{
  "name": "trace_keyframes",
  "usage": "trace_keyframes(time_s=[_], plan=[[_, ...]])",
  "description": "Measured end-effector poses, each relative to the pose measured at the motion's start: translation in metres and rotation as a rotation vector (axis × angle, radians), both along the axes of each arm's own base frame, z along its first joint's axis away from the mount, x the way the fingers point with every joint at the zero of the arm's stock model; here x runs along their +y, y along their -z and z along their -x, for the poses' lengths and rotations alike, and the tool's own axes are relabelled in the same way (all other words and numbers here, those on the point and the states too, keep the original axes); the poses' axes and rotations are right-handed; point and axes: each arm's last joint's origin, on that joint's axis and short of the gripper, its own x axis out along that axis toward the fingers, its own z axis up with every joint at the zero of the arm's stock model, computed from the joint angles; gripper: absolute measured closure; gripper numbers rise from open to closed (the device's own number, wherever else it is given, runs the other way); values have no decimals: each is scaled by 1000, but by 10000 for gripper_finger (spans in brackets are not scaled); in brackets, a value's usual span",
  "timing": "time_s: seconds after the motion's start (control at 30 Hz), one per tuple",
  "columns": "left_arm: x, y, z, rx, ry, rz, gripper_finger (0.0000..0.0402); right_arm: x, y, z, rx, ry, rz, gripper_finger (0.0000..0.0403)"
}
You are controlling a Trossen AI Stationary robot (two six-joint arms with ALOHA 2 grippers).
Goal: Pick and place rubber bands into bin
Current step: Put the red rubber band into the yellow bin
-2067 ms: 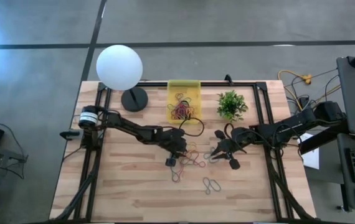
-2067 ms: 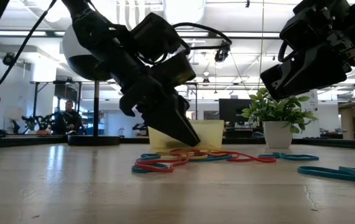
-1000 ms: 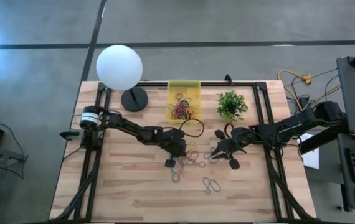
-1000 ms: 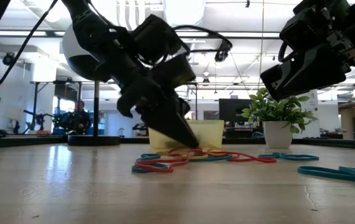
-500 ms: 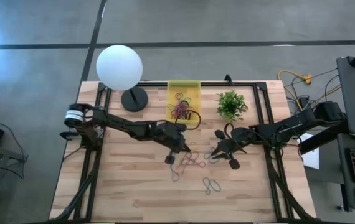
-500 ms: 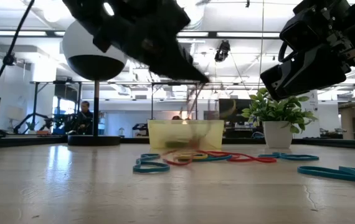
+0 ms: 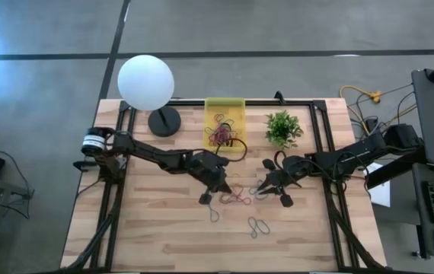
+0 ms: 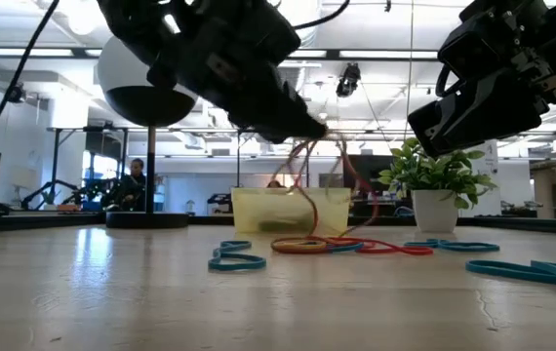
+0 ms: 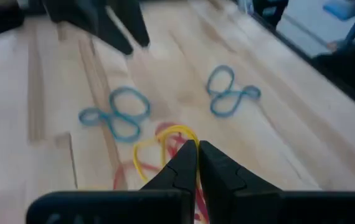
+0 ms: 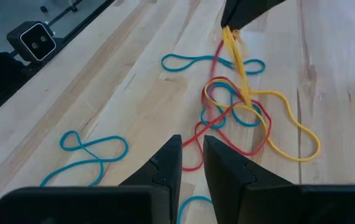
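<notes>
Counter [image 7: 156, 228] of pale wood carries everything. Nearest the low camera, a teal band [image 8: 238, 256] lies flat in a figure-eight, below and in front of the left pincer [image 8: 319, 129], and another teal loop [image 8: 536, 270] lies under the right pincer [image 7: 266, 188].

The left pincer hangs raised above the counter, its tips pressed together on yellow and red rubber bands [image 8: 307, 185]. These stretch down from the tips to a tangled heap of bands [image 10: 246, 118] that lies on the wood directly beneath and a little toward the right pincer; the lower ends of the lifted loops rest in that heap.

The right pincer waits just beside the heap on the other side, lifted off the wood, its fingers [image 10: 165, 168] a narrow gap apart with nothing between them.

Beyond the left pincer stands the bin [image 7: 211, 106], yellow and translucent, with a knot of coloured bands inside. Beside it, beyond the right pincer, is a small green plant [image 7: 282, 128]; to the other side, a white globe lamp [image 7: 145, 82].
</notes>
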Motion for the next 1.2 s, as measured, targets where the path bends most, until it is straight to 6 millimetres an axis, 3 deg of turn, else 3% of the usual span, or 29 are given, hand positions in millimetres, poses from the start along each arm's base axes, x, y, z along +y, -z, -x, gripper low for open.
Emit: trace_keyframes(time_s=[0.13,0.27,0.37,0.47,0.6,1.2], plan=[[-3,-5,-4,-112,138,67,402,0,0,0,0,2,-4,346],[7,0,-6,-50,-217,-4,402,0,-1,0,0,4,-6,346],[1,2,-5,-99,33,73,401,0,-1,0,0,4,-6,346],[-9,2,-4,-98,121,131,401,0,-1,0,-2,1,-2,346],[1,12,-6,-51,12,101,401,0,-1,-1,-3,2,-4,346],[-1,18,-6,-21,25,105,401,0,-1,0,-1,4,-6,346]])
